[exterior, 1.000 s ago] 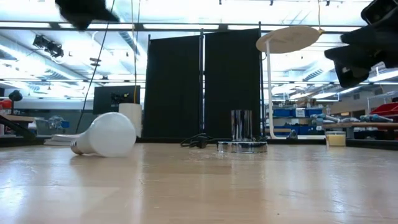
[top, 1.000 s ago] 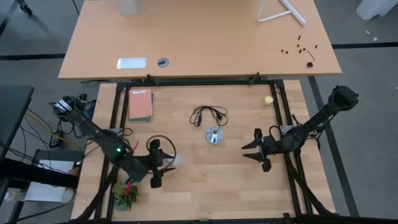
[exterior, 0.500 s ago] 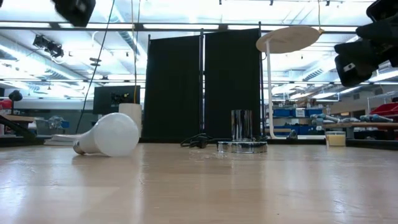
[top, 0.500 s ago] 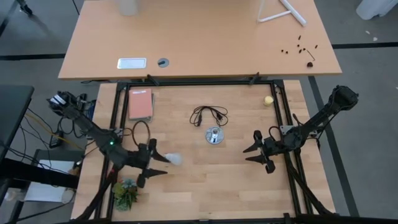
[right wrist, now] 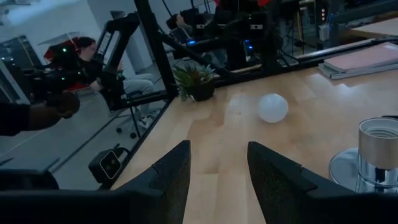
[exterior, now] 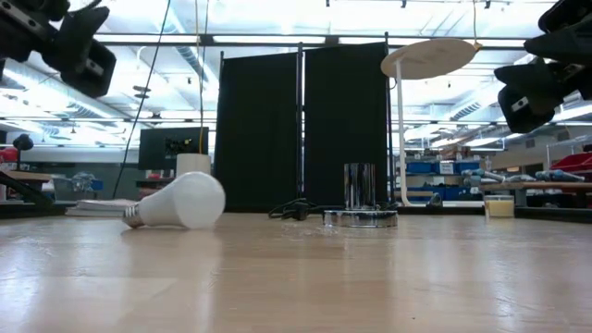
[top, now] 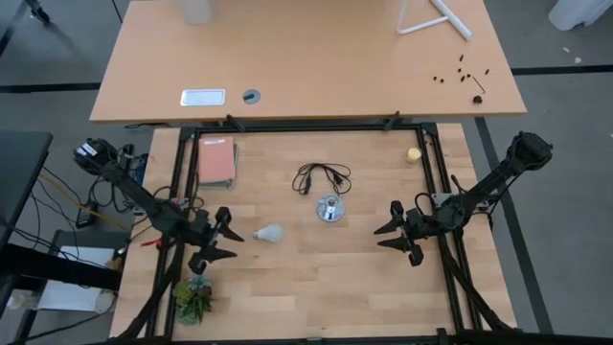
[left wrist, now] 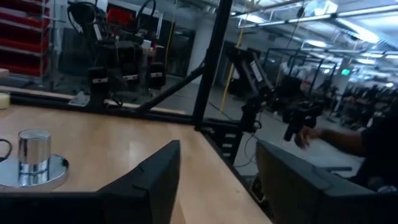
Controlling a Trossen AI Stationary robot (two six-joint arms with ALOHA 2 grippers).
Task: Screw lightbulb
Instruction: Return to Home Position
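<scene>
lightbulb (top: pixel 269 233): lying on its side, screw base pointing at the left tool (top: pixel 228 241), near it.
left tool: fingers spread, empty, the nearer one.
right tool (top: pixel 381 237): fingers spread, empty, well apart.

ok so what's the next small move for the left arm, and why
Probably draw the left pincer away from the bulb, toward the left edge of the table: it is open and empty, and the bulb lies on its side, clear of the socket. The right pincer waits open on the right.
</scene>
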